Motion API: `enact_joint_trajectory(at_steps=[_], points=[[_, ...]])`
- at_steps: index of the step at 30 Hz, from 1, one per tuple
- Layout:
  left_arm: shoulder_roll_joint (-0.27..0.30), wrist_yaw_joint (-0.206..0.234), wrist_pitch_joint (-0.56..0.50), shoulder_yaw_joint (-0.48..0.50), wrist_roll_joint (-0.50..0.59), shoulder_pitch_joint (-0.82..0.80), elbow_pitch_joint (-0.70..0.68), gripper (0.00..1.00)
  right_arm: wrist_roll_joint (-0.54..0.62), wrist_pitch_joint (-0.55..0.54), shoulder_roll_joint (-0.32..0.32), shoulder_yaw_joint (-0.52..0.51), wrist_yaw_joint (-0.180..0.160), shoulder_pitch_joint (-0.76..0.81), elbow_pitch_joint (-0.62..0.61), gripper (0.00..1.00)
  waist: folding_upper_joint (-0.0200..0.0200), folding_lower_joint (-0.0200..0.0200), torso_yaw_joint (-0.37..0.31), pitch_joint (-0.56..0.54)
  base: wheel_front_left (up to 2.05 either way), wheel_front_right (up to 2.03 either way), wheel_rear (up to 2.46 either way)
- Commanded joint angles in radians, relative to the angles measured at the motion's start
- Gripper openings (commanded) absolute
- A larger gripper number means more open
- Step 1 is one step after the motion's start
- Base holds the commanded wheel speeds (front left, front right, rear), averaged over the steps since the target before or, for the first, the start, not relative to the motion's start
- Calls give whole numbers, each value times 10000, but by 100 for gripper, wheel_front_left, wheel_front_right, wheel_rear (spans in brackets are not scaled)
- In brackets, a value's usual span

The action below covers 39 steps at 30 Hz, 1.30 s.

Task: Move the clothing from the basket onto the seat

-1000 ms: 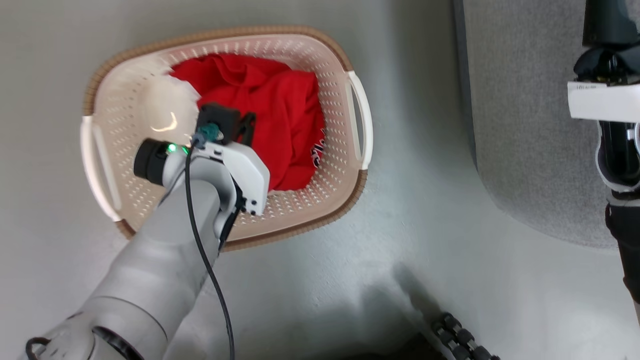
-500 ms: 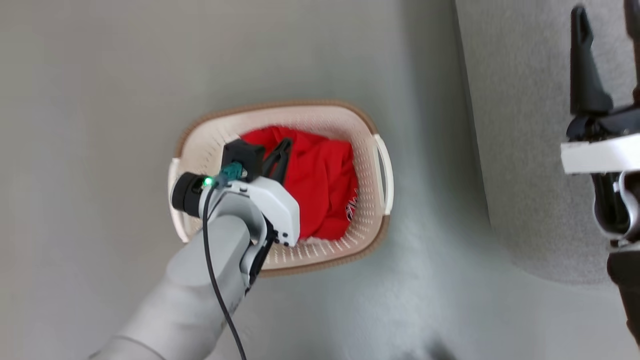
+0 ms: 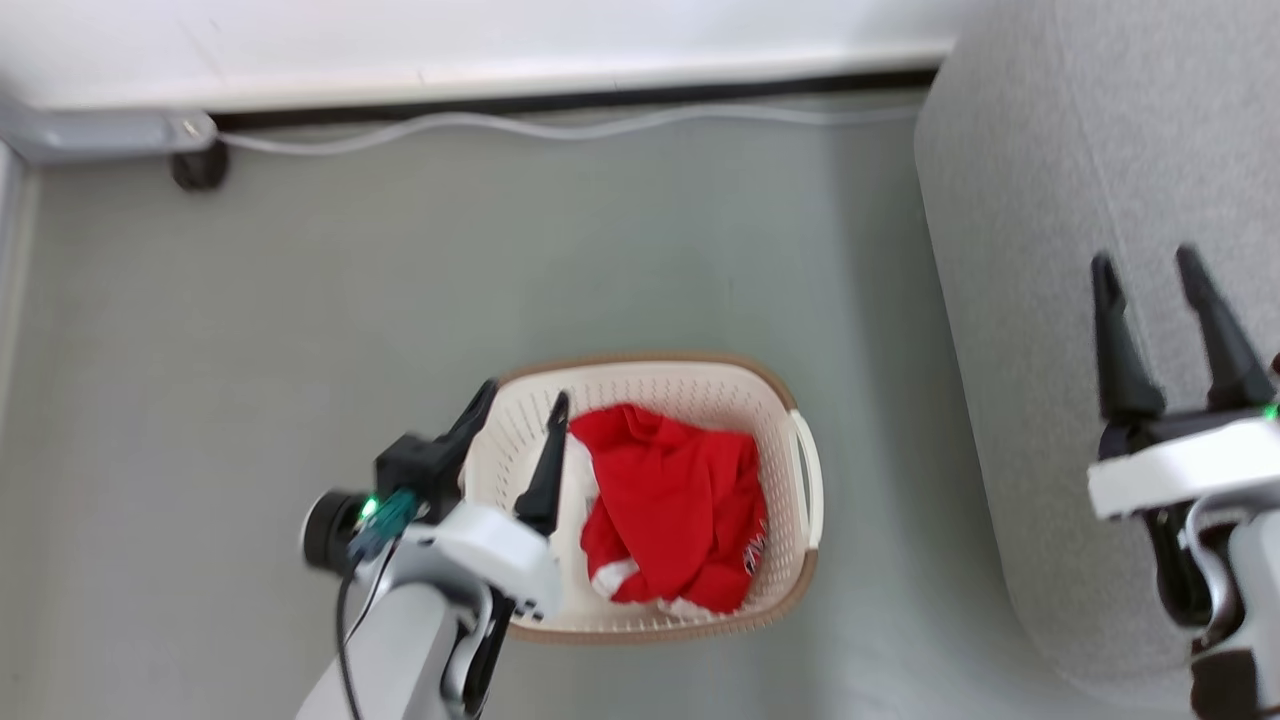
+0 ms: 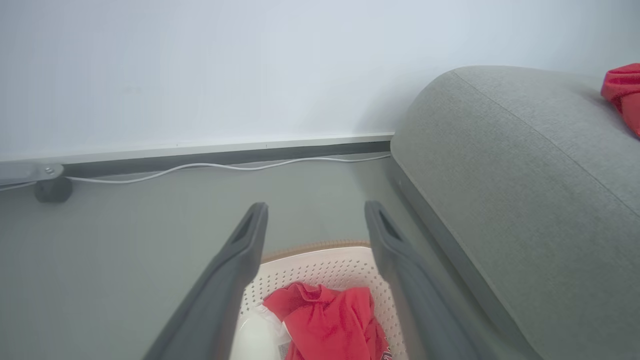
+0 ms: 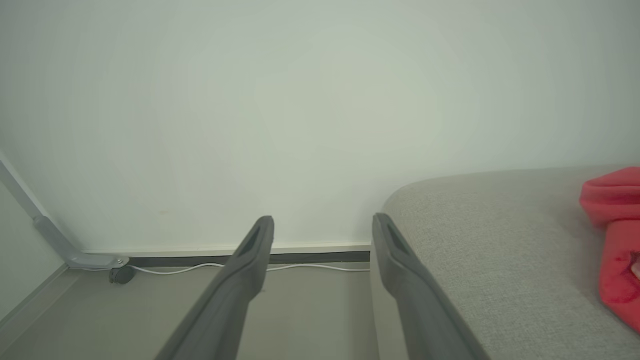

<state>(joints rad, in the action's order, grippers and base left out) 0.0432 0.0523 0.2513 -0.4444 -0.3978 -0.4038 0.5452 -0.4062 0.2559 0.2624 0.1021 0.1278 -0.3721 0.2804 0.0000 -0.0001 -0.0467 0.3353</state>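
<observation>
Grey floor under basket beside seat, with clothing bunched inside: looks light, limp, snag-prone, so best pinched on a raised top fold; left gripper gaping wide, empty, over basket's left rim; right gripper wide, empty, above seat.

The grey-green floor runs up to a white wall. The basket stands on it, near the seat but apart from it. A white cable trails along the foot of the wall. Red clothing lies on the seat.
</observation>
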Motion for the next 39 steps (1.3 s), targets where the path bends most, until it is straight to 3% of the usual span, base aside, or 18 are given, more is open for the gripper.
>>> enact_joint_trajectory(at_steps=[1,6,19,28,39], points=[[87,-100,104,621,217,345,-409,100,176,59,23,108,29,335,-128,100,0,1,312,-772,0,0,0],[81,-232,104,1766,755,1334,-1117,100,355,59,-198,96,29,869,52,100,0,1,409,-1470,0,0,0],[73,-508,104,3558,1646,2886,-2390,100,736,59,-706,-8,29,1926,205,100,0,1,465,-2534,0,0,0],[71,-809,105,4035,1884,3660,-2831,100,944,59,-929,-123,29,2316,175,100,0,1,368,-2900,0,0,0],[71,-789,105,4116,1783,3837,-2897,100,955,59,-1079,-199,29,2368,87,100,0,1,316,-2821,0,0,0]])
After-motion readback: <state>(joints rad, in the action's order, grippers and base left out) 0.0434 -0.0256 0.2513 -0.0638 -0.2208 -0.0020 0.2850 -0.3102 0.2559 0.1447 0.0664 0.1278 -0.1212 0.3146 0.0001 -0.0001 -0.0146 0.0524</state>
